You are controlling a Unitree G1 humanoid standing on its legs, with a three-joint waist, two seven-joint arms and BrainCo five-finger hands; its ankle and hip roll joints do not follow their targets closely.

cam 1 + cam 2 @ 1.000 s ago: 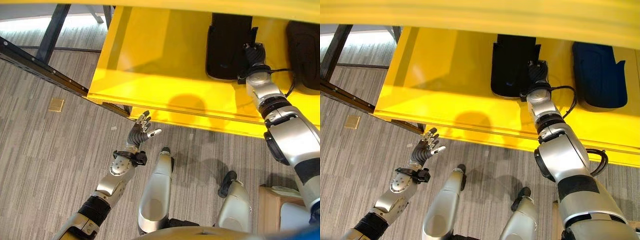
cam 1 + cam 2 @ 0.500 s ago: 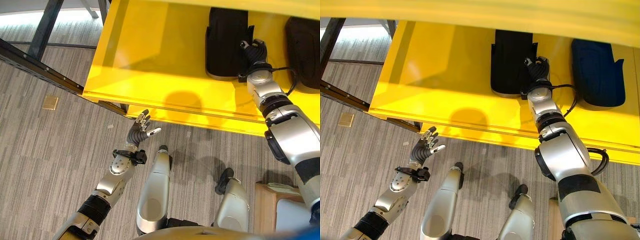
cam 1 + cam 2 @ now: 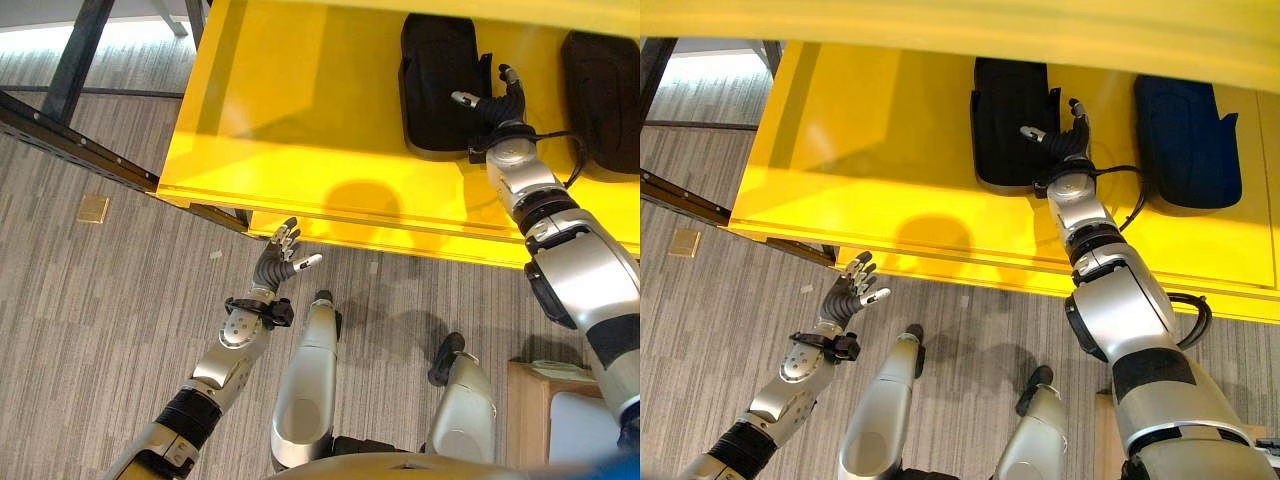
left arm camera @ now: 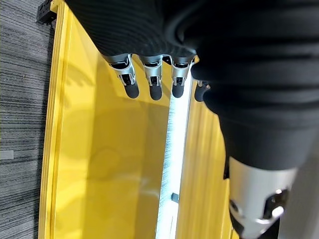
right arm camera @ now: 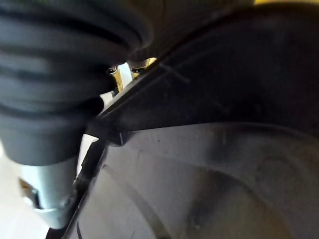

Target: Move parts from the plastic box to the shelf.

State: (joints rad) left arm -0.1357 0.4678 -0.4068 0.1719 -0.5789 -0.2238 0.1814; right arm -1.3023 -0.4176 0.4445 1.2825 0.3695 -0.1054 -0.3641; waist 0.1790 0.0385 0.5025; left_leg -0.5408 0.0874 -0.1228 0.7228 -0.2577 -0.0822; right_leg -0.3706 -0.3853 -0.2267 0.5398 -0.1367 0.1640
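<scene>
Looking down in the left eye view, the right hand (image 3: pixel 490 100) is showing at the upper right of the frame with its fingers spread and straight, gripping nothing, its thumb reaching over the right edge of the black moulded plastic part (image 3: pixel 438 85) that is lying flat on the bright yellow shelf board (image 3: pixel 300 130); a second dark moulded part (image 3: pixel 602 90) is lying further right on the same board, apart from the first. Judging from this, the placing step is ending, and doing it well is calling for lifting the hand straight up and back so no finger is dragging the part off its spot. In the right eye view the left hand (image 3: pixel 852 293) is hanging at the lower left over the grey striped carpet floor (image 3: pixel 710 330), fingers relaxed and empty, just below the board's front lip. In the left wrist view that hand's dark-tipped fingers (image 4: pixel 152 82) are standing straight before the yellow board, touching nothing. In the right wrist view the black part (image 5: pixel 209 164) is sitting very close, with the hand's ribbed cover beside it.
</scene>
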